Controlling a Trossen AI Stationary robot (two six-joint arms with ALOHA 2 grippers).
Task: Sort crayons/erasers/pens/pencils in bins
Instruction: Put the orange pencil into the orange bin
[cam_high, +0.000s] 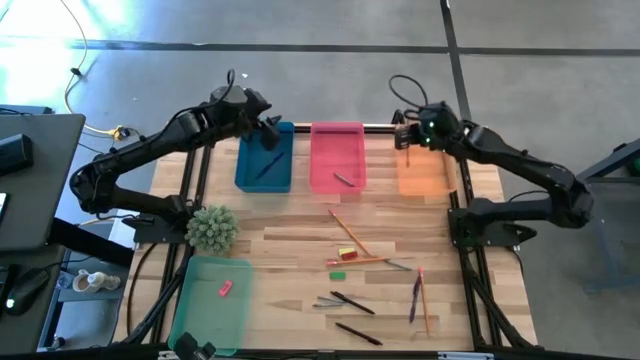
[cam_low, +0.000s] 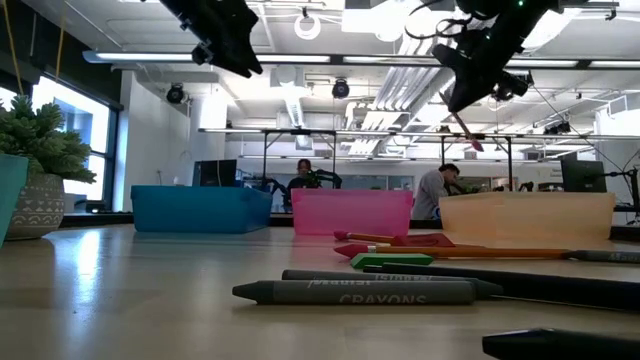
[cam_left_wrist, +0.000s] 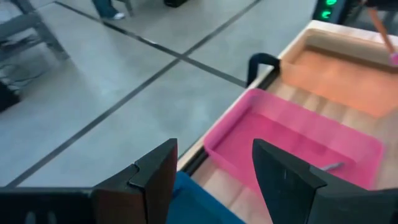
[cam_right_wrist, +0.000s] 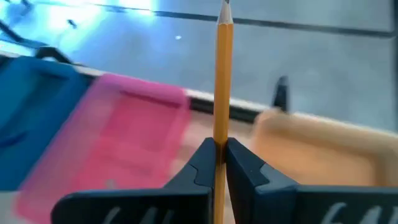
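Note:
My right gripper (cam_high: 405, 135) is shut on an orange pencil (cam_right_wrist: 224, 81) above the far left corner of the orange bin (cam_high: 425, 172). My left gripper (cam_high: 272, 130) is open and empty above the far edge of the blue bin (cam_high: 265, 160), which holds a dark pen. The pink bin (cam_high: 337, 160) holds one grey crayon (cam_high: 345, 180). The green bin (cam_high: 212, 300) holds the pink eraser (cam_high: 225, 289). On the table lie pencils (cam_high: 347, 232), a yellow eraser (cam_high: 347, 252), a green eraser (cam_high: 337, 274), pens (cam_high: 352, 302) and crayons (cam_high: 328, 300). My right gripper pinches the pencil's shaft (cam_right_wrist: 222, 134) between its two fingers, which lie across it. The sharpened end reaches well past the fingers. The pink eraser end (cam_low: 476, 146) slants down below the gripper. The pencil is lifted clear above the orange bin.
A potted plant (cam_high: 212, 228) stands at the table's left, between the blue and green bins. The loose items lie in the near right half of the table. People show in the room beyond the table in the low view.

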